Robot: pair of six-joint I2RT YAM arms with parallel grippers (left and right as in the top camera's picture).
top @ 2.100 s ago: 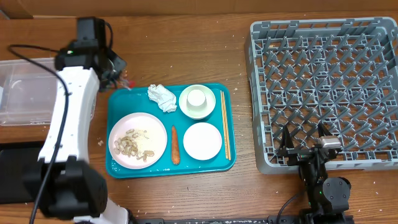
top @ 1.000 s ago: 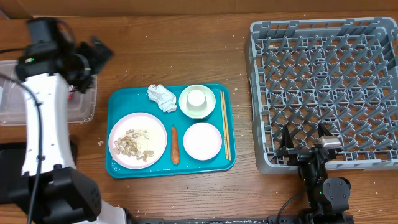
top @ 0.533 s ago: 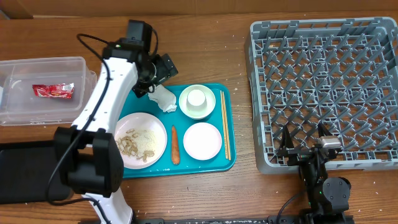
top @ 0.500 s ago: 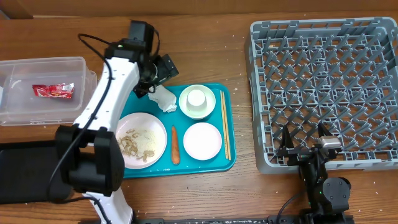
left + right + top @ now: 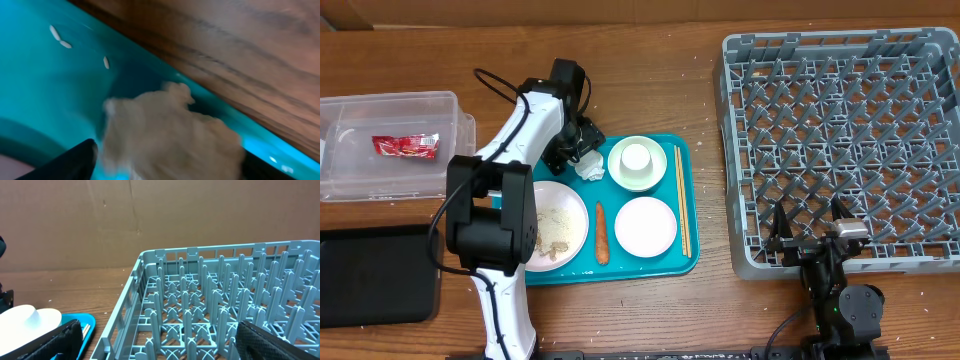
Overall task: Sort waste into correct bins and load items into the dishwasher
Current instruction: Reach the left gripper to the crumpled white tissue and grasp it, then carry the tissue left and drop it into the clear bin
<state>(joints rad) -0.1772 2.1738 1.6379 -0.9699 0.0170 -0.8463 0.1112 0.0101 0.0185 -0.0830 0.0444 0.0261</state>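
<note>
A crumpled white tissue [image 5: 588, 166] lies at the back left of the teal tray [image 5: 685, 262]. My left gripper [image 5: 575, 150] is down over it, open, and the tissue [image 5: 170, 135] fills the gap between its black fingers [image 5: 75, 160]; the wrist view is too blurred to show contact. The red wrapper [image 5: 406, 147] lies in the clear tub [image 5: 360, 180]. On the tray are a plate [image 5: 555, 225] with crumbs, an orange stick [image 5: 602, 232], a cup [image 5: 637, 158] in a bowl [image 5: 620, 175], a second bowl [image 5: 646, 226] and chopsticks [image 5: 682, 200]. My right gripper [image 5: 808, 228] rests open at the front edge of the grey dish rack [image 5: 840, 130].
A flat black tray [image 5: 370, 275] sits at the front left, below the clear tub. The left arm stretches across the left half of the teal tray and hides part of the plate. Bare wooden table separates the teal tray from the rack.
My left arm swung from over the clear tub, where the red wrapper stayed behind, to the tissue on the teal tray and came down over it. The right arm has not moved.
</note>
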